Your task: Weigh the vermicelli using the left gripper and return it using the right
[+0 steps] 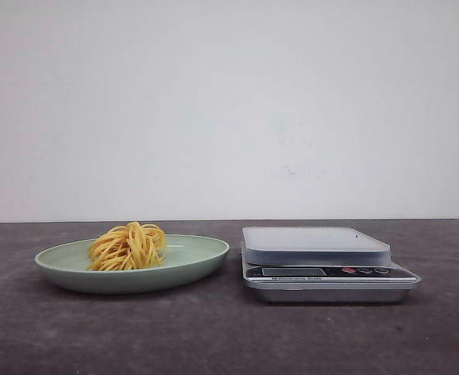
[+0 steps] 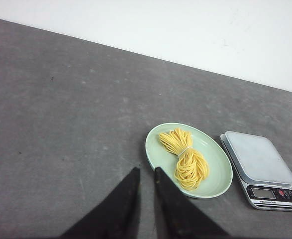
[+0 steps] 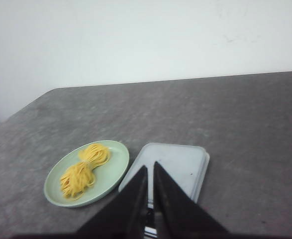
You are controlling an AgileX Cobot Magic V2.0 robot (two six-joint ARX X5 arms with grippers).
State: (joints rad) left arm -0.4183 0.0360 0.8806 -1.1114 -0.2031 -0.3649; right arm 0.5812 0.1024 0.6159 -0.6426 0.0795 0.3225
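A tied bundle of yellow vermicelli (image 1: 127, 246) lies on a pale green oval plate (image 1: 202, 256) on the dark table, left of a silver kitchen scale (image 1: 315, 244) whose pan is bare. Neither gripper shows in the front view. In the left wrist view my left gripper (image 2: 146, 170) hangs above the table beside the plate (image 2: 218, 174), its dark fingers close together and empty; the vermicelli (image 2: 185, 157) and the scale (image 2: 257, 157) lie beyond it. In the right wrist view my right gripper (image 3: 150, 166) hovers over the scale (image 3: 183, 162), fingers nearly touching and empty, with the vermicelli (image 3: 83, 169) to one side.
A plain white wall stands behind the grey table (image 1: 229, 336). The scale's display and red buttons (image 1: 346, 271) face the front. The table's rounded far corner (image 3: 51, 92) shows in the right wrist view.
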